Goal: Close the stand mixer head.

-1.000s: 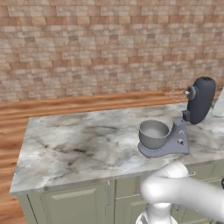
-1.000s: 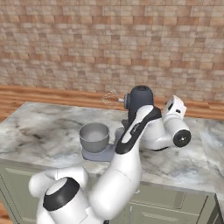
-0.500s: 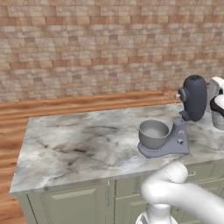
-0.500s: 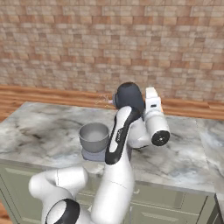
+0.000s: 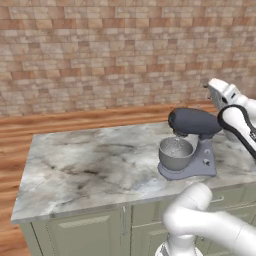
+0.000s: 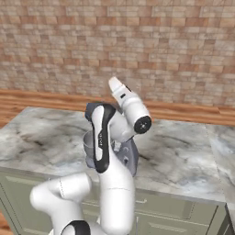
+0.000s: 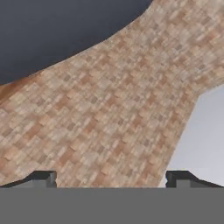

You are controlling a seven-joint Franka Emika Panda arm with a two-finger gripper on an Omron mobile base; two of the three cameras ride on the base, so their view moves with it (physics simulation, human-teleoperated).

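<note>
The dark slate-grey stand mixer head (image 5: 195, 122) lies level over the silver bowl (image 5: 175, 153), its whisk down inside the bowl. It sits on the lighter grey-blue stand (image 5: 205, 150). My gripper (image 5: 210, 86) hangs above and behind the head's hinge end, pointing up toward the brick wall, apart from the mixer. In the right base view my arm covers most of the mixer; a bit of the head (image 6: 90, 110) and the stand (image 6: 129, 157) show, with the gripper (image 6: 113, 82) raised above them. In the hand view the gripper (image 7: 111, 179) is open, its fingertips (image 7: 43, 177) wide apart with nothing between.
The mixer stands near the middle of a marble counter (image 5: 90, 165) over green cabinet doors (image 5: 80, 232). A brick wall (image 5: 100, 50) runs behind, beyond a strip of wooden floor (image 5: 75, 120). My own white arm (image 6: 103, 137) crosses close in front of the mixer.
The mixer head has swung down from tilted up to level over the bowl. My hand went from beside the head to above and behind it, pointing at the wall.
</note>
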